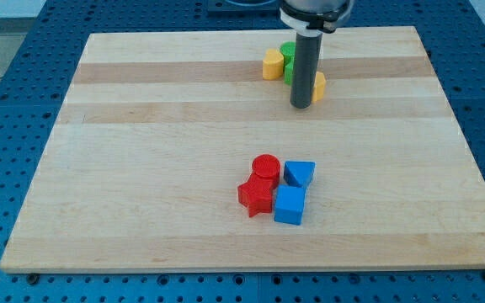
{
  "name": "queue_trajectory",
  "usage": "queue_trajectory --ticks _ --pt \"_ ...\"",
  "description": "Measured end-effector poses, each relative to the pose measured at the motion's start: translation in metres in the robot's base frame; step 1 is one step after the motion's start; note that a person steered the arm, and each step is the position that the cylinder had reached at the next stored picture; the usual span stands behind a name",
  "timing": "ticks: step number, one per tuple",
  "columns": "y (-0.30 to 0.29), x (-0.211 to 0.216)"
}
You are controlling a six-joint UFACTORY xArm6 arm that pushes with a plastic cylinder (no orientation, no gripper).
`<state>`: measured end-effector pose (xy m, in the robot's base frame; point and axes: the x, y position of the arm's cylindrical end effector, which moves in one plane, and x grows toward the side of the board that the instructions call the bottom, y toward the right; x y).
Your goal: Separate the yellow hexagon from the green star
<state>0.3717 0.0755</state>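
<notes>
Near the view's top, a small cluster of blocks sits on the wooden board (pixel 141 168). A yellow block (pixel 272 64), heart-shaped, is on the cluster's left. A green block (pixel 288 52) touches its right side, and more green (pixel 289 74) shows just below it, partly hidden by my rod, so its shape is unclear. A second yellow block (pixel 318 86) peeks out on the rod's right. My tip (pixel 302 106) rests on the board just below the cluster, close to the second yellow block and the lower green patch.
A second group lies lower in the middle: a red cylinder (pixel 265 167), a red star (pixel 256 198), a blue triangular block (pixel 300 173) and a blue cube (pixel 290 205), all touching. Blue perforated table surrounds the board.
</notes>
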Motion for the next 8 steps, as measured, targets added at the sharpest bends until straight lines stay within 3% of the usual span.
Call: queue_trajectory --ticks 1,2,8 --pt "-0.003 -0.006" --pt "-0.011 0.020" --pt "0.036 -0.053"
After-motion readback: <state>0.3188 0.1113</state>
